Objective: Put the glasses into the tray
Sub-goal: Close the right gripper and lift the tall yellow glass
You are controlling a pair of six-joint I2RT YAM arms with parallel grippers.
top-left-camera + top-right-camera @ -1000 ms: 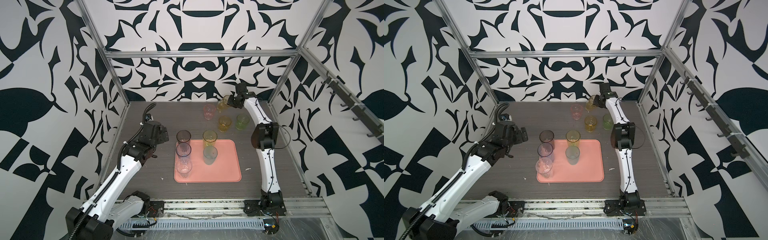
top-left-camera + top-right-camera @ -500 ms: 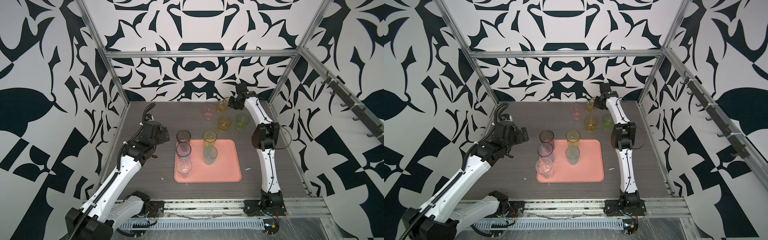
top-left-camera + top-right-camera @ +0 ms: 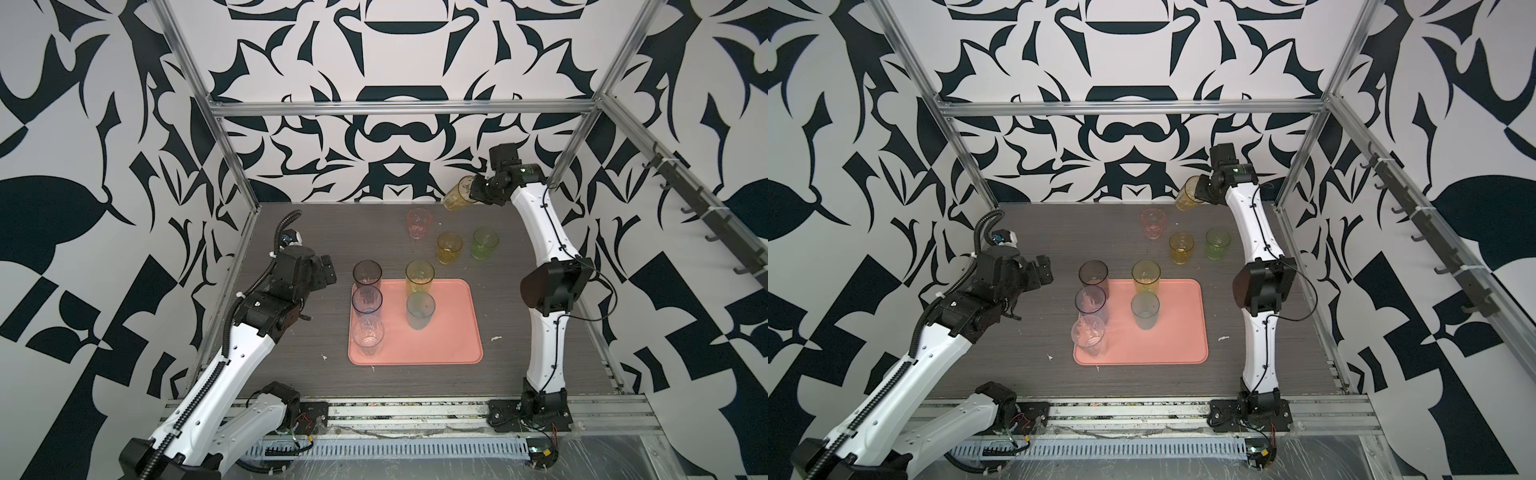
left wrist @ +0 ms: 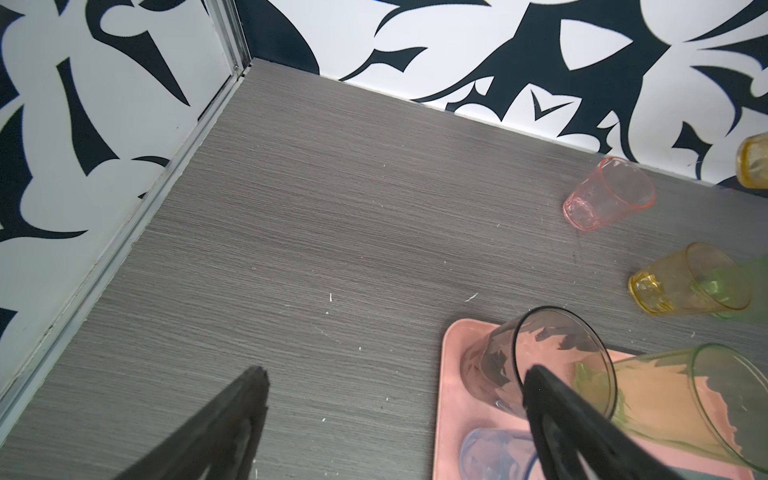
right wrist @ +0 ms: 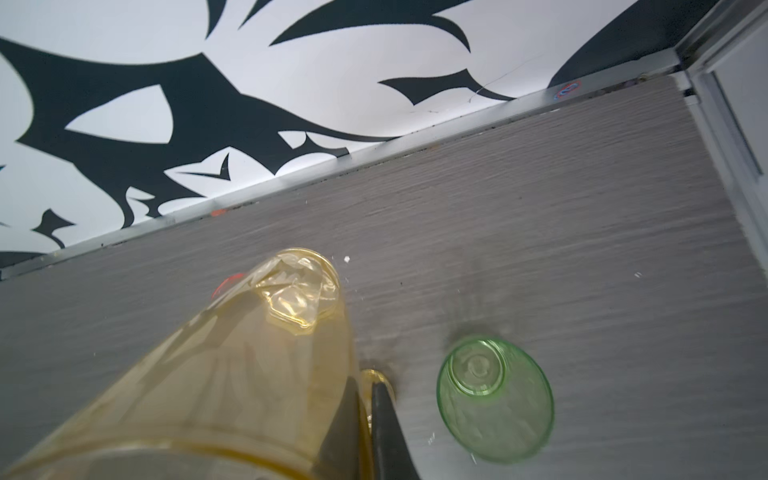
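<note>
Over the far tabletop (image 3: 332, 232), amber tumbler (image 3: 456, 199) slightly higher in right jaws

The tabletop (image 4: 332, 208) looks like matt grey laminate with fine wood grain; the tray (image 3: 453, 332) is smooth salmon plastic, low sheen; the amber tumbler (image 5: 249, 353) held in the right gripper (image 3: 471, 193) is glossy and translucent, likewise the green tumbler (image 5: 494, 399) just beside its finger (image 5: 386, 424); the frame bars (image 3: 399, 109) are brushed metal.
</note>
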